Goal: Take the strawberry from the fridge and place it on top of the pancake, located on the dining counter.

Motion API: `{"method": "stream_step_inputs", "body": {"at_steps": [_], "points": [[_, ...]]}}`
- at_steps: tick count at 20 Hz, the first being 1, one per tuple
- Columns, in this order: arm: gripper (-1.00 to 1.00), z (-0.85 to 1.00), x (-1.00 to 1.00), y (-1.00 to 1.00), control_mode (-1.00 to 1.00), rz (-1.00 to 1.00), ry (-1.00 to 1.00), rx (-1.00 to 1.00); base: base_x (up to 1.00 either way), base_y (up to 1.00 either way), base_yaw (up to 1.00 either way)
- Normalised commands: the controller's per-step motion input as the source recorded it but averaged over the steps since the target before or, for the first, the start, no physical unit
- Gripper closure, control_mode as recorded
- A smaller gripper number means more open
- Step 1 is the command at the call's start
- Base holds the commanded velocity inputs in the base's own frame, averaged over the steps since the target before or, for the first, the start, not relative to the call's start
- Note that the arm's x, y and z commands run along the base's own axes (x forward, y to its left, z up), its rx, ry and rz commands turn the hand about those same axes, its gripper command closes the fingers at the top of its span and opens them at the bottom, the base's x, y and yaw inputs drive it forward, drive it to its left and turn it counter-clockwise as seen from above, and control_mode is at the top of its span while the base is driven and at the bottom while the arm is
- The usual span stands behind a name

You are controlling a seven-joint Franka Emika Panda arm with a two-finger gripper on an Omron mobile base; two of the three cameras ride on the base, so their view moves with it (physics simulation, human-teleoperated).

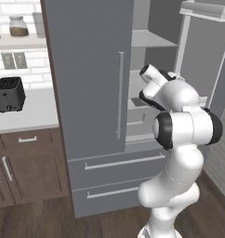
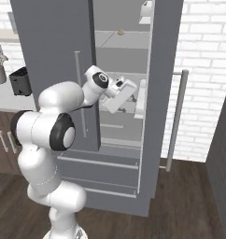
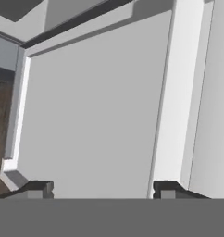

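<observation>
No readable text – no labels, brands, numbers anywhere.

A black toaster (image 1: 9, 94) sits on the counter (image 1: 37, 114) (white, above brown cabinets (image 1: 26, 167)).

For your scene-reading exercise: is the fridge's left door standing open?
No, the fridge's left door is shut flat with its bar handle facing out; the right door is swung open.
</observation>
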Motion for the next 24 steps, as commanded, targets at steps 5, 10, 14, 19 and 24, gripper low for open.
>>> {"method": "stream_step_inputs", "body": {"at_steps": [5,10,14,19,24], "points": [[-1.0,0.0,-0.49,0.45,-1.0,0.11,0.0,0.03,0.0,0.0,0.0],[-1.0,-0.24,-0.69,1.0,-1.0,0.16,-0.12,0.37,0.0,0.0,0.0],[-1.0,-0.31,-0.42,1.0,-1.0,0.18,-0.34,0.63,0.0,0.0,0.0],[-1.0,0.32,0.0,0.93,-1.0,-0.12,-0.69,0.51,0.0,0.0,0.0],[-1.0,0.82,0.0,0.82,-1.0,-0.15,-0.43,0.16,0.0,0.0,0.0]]}}
